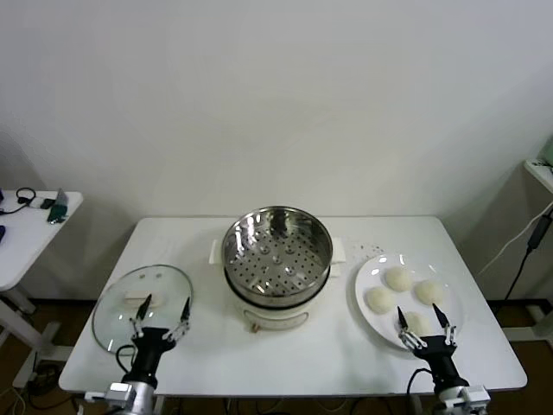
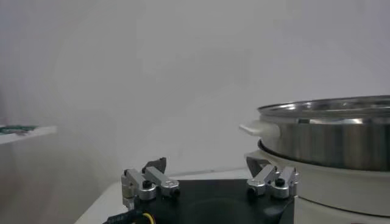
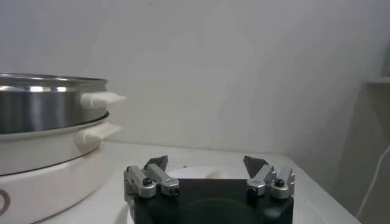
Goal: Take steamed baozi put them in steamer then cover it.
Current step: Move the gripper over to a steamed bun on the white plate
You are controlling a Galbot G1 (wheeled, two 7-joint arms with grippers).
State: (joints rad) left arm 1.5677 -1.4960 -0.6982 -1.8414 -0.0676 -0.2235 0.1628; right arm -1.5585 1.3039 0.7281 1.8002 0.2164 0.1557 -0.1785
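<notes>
Four steamed baozi (image 1: 402, 290) sit on a white plate (image 1: 367, 278) near the table's (image 1: 285, 363) right edge. The right gripper (image 1: 425, 324), fingers wide, hangs over the plate's front rim. The steamer (image 1: 277, 251) stands mid-table. The left gripper (image 1: 161, 316), wide too, hangs over the glass lid (image 1: 130, 294) by the left edge.

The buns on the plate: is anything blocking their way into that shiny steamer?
Nothing visible does. The steamer stands uncovered, its glass lid lying on the table on its far side from the buns, with bare table between plate and steamer.

You get bright, even light from above, with only soft, short shadows on the white bench (image 1: 285, 359). The steamer (image 1: 277, 251) throws sharp glints off its steel wall, and both wrist views look hazy, their backgrounds soft.
</notes>
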